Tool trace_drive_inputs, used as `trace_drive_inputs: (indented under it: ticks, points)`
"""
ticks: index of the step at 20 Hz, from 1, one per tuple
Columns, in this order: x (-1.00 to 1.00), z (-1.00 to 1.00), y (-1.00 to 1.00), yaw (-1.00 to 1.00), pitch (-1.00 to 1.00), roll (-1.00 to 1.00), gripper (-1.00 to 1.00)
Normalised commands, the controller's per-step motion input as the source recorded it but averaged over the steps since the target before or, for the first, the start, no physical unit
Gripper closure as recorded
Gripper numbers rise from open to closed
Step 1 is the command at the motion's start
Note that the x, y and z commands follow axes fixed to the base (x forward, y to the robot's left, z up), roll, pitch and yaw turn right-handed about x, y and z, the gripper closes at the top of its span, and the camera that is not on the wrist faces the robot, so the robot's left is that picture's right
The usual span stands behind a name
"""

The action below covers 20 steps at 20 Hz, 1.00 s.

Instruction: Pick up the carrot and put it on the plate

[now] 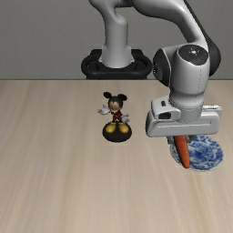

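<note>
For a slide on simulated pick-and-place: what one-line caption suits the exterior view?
Franka gripper holds a carrot upright over the blue-patterned plate, with a Mickey Mouse figure nearby.

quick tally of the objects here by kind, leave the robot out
carrot: 1
plate: 1
mickey mouse figure: 1
total: 3

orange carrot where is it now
At the exterior view's right, the orange carrot hangs upright in the gripper at the edge of the blue-patterned plate, right of the Mickey Mouse figure.
</note>
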Motion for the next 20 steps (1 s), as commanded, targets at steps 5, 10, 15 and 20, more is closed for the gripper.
trace_drive_inputs:
  ticks: [5, 10, 15, 20]
  points:
    - [-0.20, 0.00, 0.80, 0.00, 0.00, 0.00, 1.00]
    - [-1.00, 0.00, 0.00, 0.00, 0.00, 0.00, 1.00]
    - [-0.20, 0.00, 0.00, 0.00, 0.00, 0.00, -1.00]
    - [0.00, 0.00, 0.00, 0.00, 0.00, 0.00, -1.00]
